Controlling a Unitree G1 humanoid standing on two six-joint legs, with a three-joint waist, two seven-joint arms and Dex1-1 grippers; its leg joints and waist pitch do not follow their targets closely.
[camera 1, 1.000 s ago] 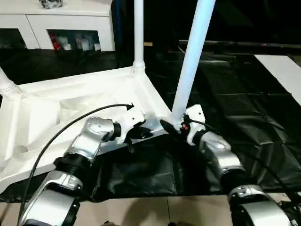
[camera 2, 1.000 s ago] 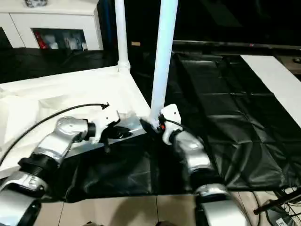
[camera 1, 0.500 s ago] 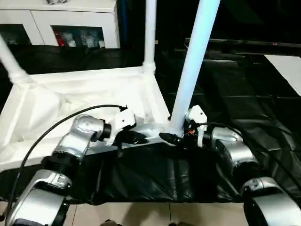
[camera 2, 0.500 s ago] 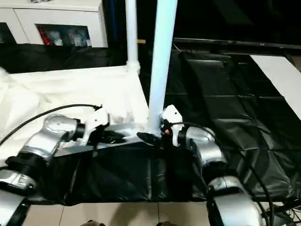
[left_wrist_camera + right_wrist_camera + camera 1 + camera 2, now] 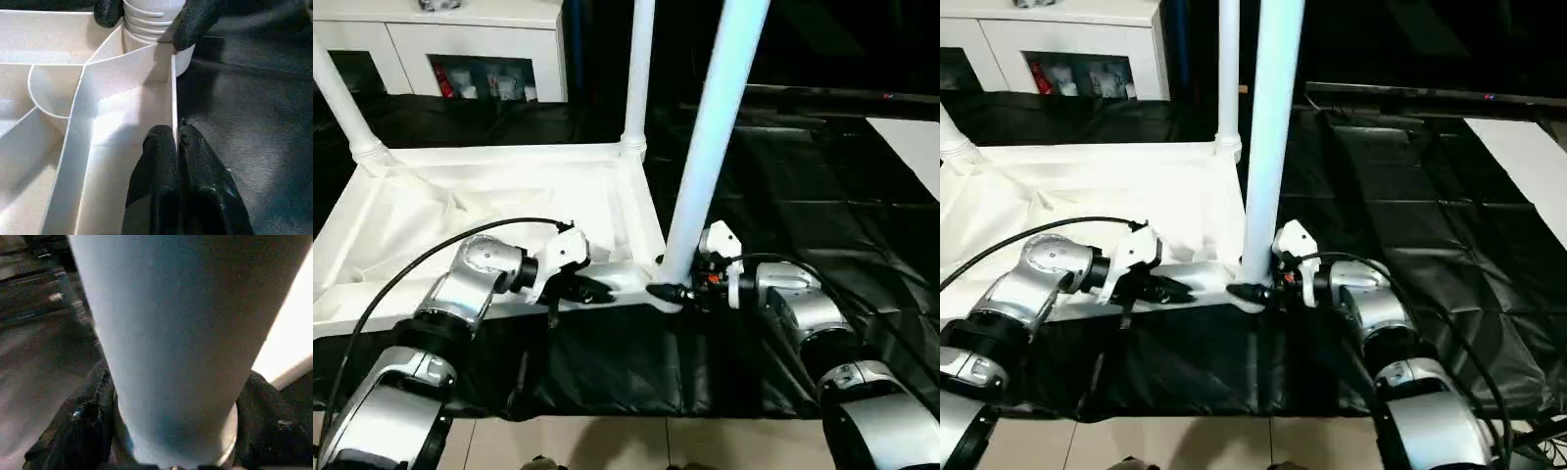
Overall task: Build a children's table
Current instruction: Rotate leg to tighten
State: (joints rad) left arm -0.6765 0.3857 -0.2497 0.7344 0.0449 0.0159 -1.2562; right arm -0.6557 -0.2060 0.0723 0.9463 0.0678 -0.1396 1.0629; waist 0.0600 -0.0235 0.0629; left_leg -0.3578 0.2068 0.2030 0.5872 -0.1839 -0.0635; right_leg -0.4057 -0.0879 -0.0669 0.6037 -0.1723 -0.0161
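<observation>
The children's table top (image 5: 460, 211) lies upside down on the black cover, ribbed side up. Three white legs stand in its corner sockets: far left (image 5: 347, 113), far right (image 5: 637, 78) and near right (image 5: 710, 147). My right gripper (image 5: 672, 291) grips the near right leg at its flared foot, one finger (image 5: 80, 431) on each side of it; these black fingers (image 5: 195, 19) also show against the leg's ribbed collar in the left wrist view. My left gripper (image 5: 175, 134) is shut on the top's thin near rim (image 5: 173, 93), a short way left of that corner.
A white cabinet (image 5: 460, 49) with glass doors stands behind the work table. A white sheet (image 5: 911, 147) lies at the far right on the black cover (image 5: 803, 196). A black cable (image 5: 431, 264) loops over my left forearm. The floor shows at the near edge.
The head camera has shifted. My right gripper's fingers have closed in on the foot of the near right leg, and that forearm has swung out to the right. The left gripper keeps its hold on the rim.
</observation>
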